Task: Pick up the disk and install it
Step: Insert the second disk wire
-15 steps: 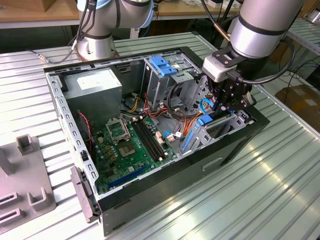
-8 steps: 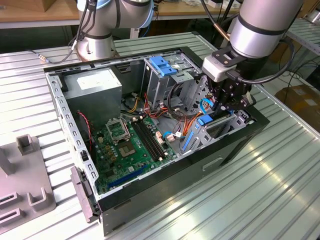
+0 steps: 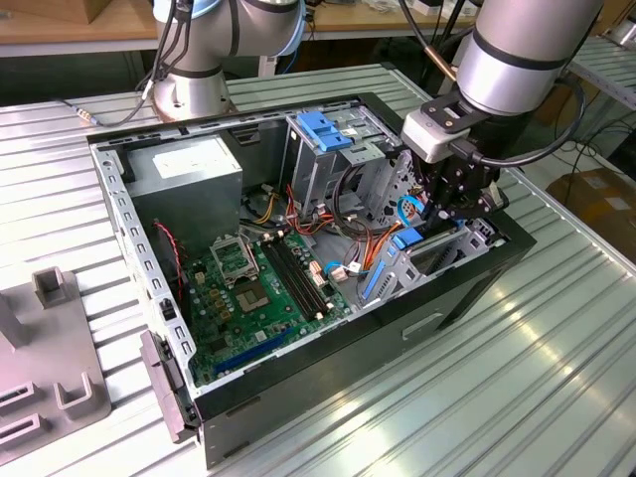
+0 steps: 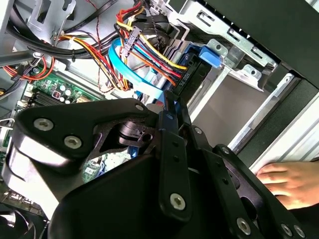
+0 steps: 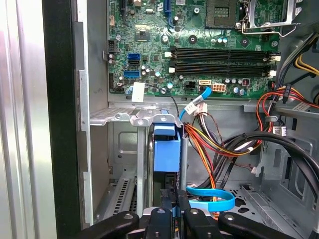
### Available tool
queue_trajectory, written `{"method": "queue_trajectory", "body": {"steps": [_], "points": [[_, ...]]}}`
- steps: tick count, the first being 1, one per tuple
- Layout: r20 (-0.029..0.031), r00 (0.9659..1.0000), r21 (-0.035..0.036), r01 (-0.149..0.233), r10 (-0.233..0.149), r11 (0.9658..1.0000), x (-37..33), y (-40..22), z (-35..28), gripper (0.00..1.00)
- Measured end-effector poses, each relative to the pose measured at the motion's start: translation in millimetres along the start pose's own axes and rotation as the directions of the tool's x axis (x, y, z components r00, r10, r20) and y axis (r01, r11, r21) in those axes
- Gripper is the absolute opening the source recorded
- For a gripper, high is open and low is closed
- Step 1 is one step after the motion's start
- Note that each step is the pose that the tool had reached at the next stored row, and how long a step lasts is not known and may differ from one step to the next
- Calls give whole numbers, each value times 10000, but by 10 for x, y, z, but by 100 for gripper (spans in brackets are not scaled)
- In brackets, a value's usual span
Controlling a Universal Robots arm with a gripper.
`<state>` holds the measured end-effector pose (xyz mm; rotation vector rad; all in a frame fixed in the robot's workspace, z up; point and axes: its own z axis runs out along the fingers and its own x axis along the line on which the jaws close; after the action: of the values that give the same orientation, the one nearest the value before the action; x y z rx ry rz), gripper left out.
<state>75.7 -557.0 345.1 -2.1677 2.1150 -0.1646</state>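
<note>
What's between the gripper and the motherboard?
In the first wrist view, the blue-framed disk stands in its bay between the gripper and the motherboard, with a bundle of cables beside it.

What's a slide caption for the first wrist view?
Tool above the blue-framed disk standing edge-on in the case's drive bay, motherboard beyond.

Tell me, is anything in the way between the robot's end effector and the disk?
Nothing visible. In the first wrist view the end effector sits right at the edge of the disk, which stands on edge in its bay. The flat blue cable and orange wires lie beside them, not between.
</note>
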Motion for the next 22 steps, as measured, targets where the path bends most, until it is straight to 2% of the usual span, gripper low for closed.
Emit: {"method": "queue_trajectory", "body": {"steps": [2,3,8,18,20,21,22], "points": [[-2,10000,-1,0,0,10000,1,3,17,16],[18,10000,2,-3,3,10000,1,5,30,16],[0,10000,0,0,0,10000,1,4,28,16],[10,10000,0,-2,2,10000,1,8,47,16],[11,10000,0,-2,2,10000,1,3,18,17],[9,10000,0,-1,1,10000,1,0,-4,24],[9,10000,0,-2,2,10000,1,-4,-29,24]]}}
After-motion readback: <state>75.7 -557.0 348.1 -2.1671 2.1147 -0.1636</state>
